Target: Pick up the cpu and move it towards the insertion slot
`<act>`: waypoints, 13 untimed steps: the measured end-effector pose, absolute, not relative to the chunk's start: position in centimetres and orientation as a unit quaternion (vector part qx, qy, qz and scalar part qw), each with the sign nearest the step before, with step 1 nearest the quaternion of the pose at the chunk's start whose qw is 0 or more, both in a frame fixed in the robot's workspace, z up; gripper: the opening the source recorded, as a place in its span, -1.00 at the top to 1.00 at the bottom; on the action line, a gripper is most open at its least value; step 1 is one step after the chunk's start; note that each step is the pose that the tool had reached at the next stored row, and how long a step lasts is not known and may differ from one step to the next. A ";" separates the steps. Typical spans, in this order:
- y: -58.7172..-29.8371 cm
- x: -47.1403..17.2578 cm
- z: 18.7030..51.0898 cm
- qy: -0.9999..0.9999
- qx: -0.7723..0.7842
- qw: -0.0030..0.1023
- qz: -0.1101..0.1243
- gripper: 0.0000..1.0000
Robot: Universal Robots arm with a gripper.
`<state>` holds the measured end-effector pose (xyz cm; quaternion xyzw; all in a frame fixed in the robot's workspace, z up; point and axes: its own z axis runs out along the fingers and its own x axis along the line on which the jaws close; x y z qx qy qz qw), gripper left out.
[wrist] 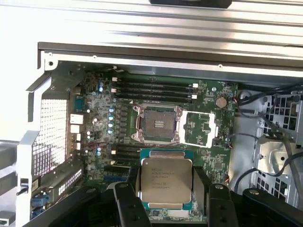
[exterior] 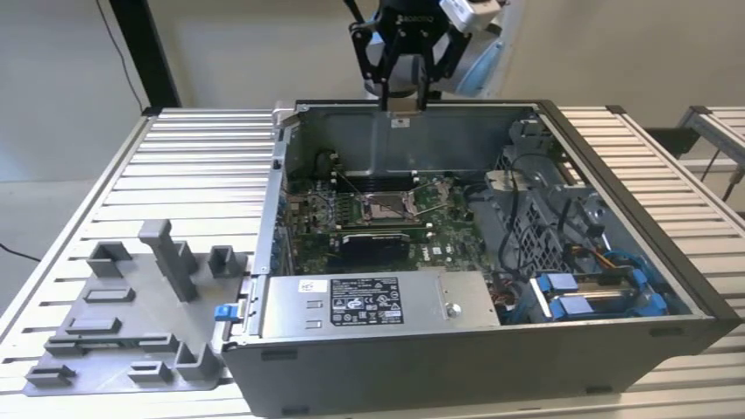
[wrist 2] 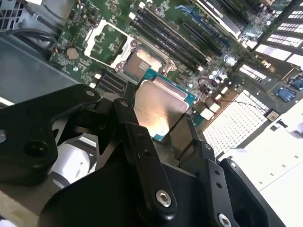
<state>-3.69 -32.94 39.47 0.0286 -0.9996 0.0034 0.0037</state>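
Black two-fingered gripper on the arm pinches the small flat square cpu with its pale silver face, held above the open grey metal computer case. Pickup looks done. What seems left is the travel: the insertion slot, a silver-framed socket on green board, lies apart from the chip.

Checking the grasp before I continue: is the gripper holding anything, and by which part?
Yes: the gripper holds the cpu, its fingers clamping two opposite edges.
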 end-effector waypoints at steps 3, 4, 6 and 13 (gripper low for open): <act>-32.4 -3.7 39.4 -1.000 0.029 0.004 0.003 1.00; -32.2 -3.7 39.3 -1.000 0.030 0.004 0.003 1.00; -32.0 -3.7 39.3 -0.999 0.032 0.004 0.003 1.00; -31.4 -3.6 38.8 -0.999 0.044 0.004 0.003 1.00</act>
